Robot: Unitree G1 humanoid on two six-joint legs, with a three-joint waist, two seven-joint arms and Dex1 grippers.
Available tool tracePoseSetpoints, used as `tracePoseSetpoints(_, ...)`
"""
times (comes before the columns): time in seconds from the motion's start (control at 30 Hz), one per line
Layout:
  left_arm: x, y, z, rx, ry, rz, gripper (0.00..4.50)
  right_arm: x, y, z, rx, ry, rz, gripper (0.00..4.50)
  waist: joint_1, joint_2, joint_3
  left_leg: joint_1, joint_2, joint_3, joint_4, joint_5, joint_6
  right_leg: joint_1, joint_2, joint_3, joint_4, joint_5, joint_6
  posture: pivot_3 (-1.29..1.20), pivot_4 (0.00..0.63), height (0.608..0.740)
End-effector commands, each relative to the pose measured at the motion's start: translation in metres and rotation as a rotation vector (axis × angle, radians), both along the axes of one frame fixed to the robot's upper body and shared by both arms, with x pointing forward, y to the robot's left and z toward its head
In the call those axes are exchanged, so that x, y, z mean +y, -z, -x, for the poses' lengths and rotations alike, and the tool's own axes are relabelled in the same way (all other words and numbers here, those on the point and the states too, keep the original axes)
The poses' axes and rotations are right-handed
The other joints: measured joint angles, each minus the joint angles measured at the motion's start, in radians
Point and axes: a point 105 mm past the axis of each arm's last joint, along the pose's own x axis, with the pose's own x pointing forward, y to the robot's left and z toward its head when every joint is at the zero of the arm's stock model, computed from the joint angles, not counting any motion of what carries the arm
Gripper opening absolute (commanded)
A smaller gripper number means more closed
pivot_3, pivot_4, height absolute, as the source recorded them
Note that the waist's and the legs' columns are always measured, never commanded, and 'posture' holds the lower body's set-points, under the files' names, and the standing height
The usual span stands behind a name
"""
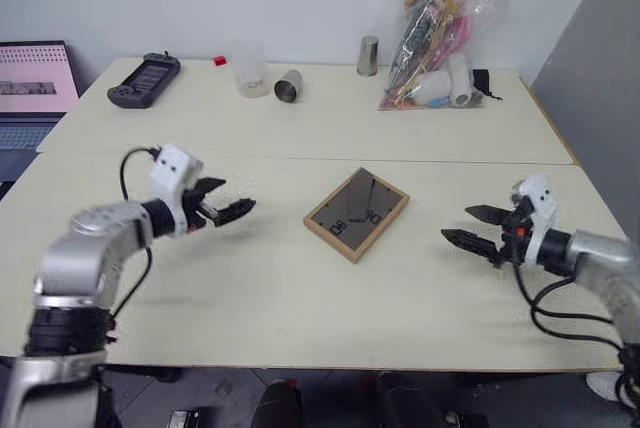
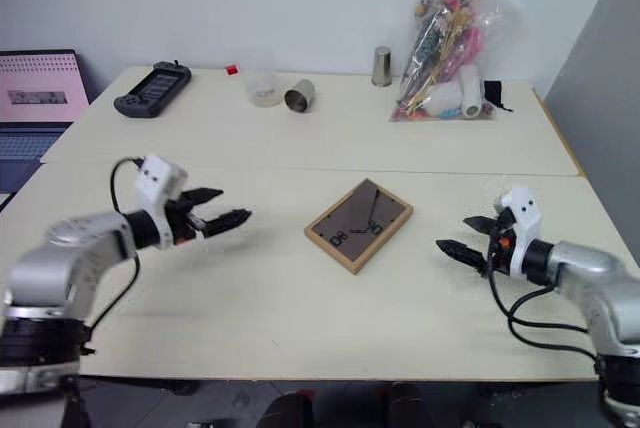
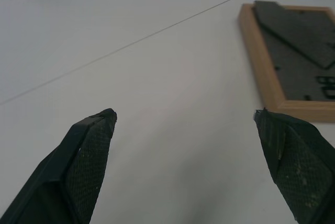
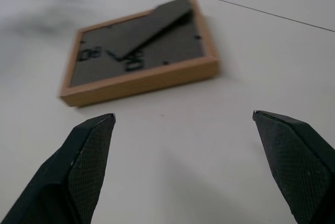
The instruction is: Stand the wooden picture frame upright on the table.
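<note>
Wooden picture frame [image 1: 356,214] lies face down on the counter [image 1: 300,288], between the left claw [image 1: 228,210] and right claw [image 1: 470,228], both spread wide, empty. Probably light, rigid; grasp opposite wood edges.

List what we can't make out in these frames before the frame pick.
- Wooden picture frame: lies back panel up on the table, so its front is hidden in every view.
- Left wrist view: frame's far side is cut off by the picture edge.
- Marks on the back panel: cut off in the left wrist view.
- Plastic bag: contents jumbled, items can't be told apart.
- Laptop: cut by the head views' left edge.
</note>
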Motion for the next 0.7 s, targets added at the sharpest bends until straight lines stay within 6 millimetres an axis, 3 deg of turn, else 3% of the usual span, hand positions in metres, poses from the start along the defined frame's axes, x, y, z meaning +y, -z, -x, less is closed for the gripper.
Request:
tracePoseSetpoints(0.03,0.005,-0.005,0.002,0.023,0.077,-0.056,4.50,0.000,-0.017,0.001,-0.016,-0.076,0.021,4.49,0.000,0.000,0.000,0.000,0.000,0.000,0.000,0.000,0.000,0.000,0.000,0.000,-0.001,0.000,0.000,0.00,0.150,0.740)
tracePoseSetpoints(0.27,0.006,-0.002,-0.019,-0.016,0.026,-0.096,4.50,-0.007,-0.012,-0.012,-0.064,-0.042,0.089,4.49,0.001,0.000,0.000,-0.003,0.000,0.001,0.000,0.000,0.000,-0.001,0.000,0.000,-0.002,0.000,0.000,0.00,0.150,0.740)
tracePoseSetpoints(0.7,0.003,-0.006,-0.023,-0.044,0.023,-0.100,4.50,-0.005,-0.010,-0.012,-0.086,-0.026,0.090,4.49,0.001,0.000,0.000,-0.003,0.000,0.000,0.000,0.000,0.000,-0.002,0.000,0.000,-0.002,0.000,0.000,0.00,0.150,0.740)
